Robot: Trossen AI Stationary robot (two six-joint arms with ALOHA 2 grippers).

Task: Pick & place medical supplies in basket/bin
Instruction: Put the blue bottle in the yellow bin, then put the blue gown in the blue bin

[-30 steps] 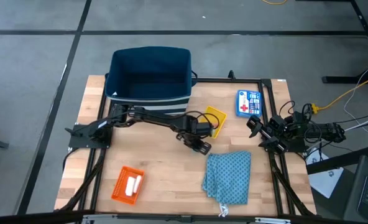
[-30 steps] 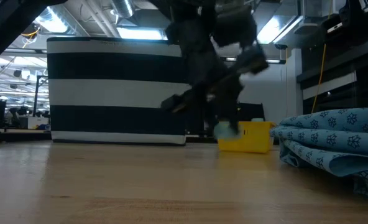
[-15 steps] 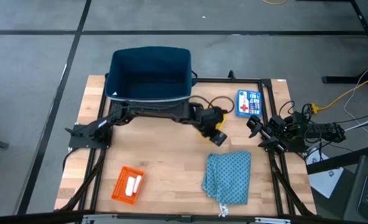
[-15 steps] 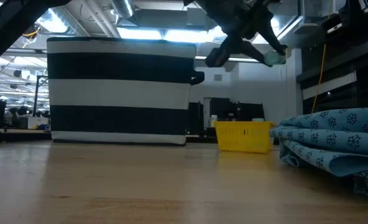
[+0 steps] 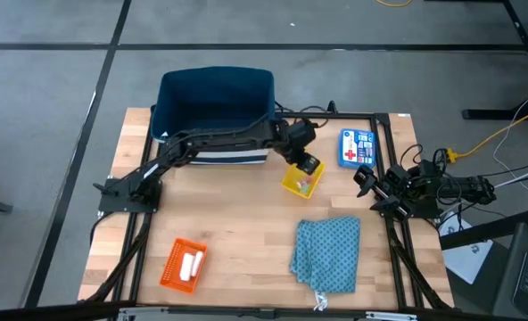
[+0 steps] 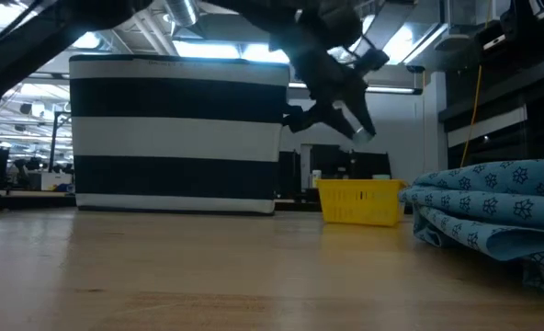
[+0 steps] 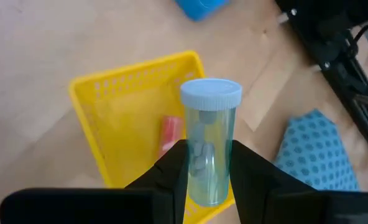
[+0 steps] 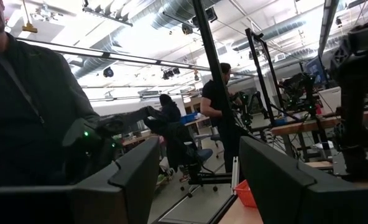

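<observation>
My left gripper (image 7: 209, 177) is shut on a clear tube (image 7: 209, 146) with a pale blue cap (image 7: 211, 94). It hangs over the yellow basket (image 5: 300, 181), which holds a red tube (image 7: 169, 130). In the high view the left gripper (image 5: 307, 165) is just right of the navy, white-striped bin (image 5: 215, 111). The teal patterned cloth (image 5: 328, 252) lies flat at the near right. White rolls (image 5: 191, 265) lie in an orange basket (image 5: 182, 264) at the near left. My right gripper (image 5: 367, 185) waits open at the table's right edge. My left gripper pinches the clear tube between its two fingers (image 7: 171, 171) by the half away from the cap (image 7: 206, 186). The tube runs along the fingers, with its capped end sticking out past the fingertips. It is lifted clear above the yellow basket and slants downward.
A blue first-aid box (image 5: 356, 148) lies at the far right, beside the yellow basket. The bin stands at the far edge, with bare wood in the table's middle. People show in the room beyond in the right wrist view (image 8: 28, 112).
My left gripper has risen from the table just near of the yellow basket, with the tube shut in its fingers. It then swung toward the far edge and now stands over the yellow basket. The tube is lifted clear of the table.
</observation>
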